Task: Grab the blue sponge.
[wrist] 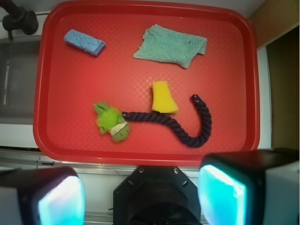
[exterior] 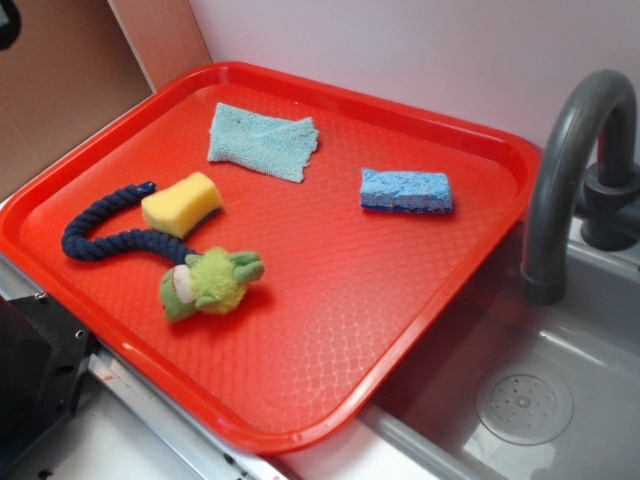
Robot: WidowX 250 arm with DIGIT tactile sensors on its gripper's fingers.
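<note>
The blue sponge (exterior: 406, 190) lies flat on the red tray (exterior: 330, 340), toward its right side near the faucet. In the wrist view the blue sponge (wrist: 84, 41) is at the tray's (wrist: 70, 136) upper left. My gripper (wrist: 140, 194) hangs high above the tray's near edge, open, with its two pads (wrist: 61, 201) spread wide and nothing between them. It is far from the sponge. The exterior view shows only a dark bit of the gripper, at the top left corner.
Also on the tray: a light-teal cloth (exterior: 262, 141), a yellow sponge (exterior: 181, 204), a dark blue rope (exterior: 105, 240) and a green plush toy (exterior: 210, 281). A grey faucet (exterior: 580, 170) and sink (exterior: 520, 400) stand right of the tray.
</note>
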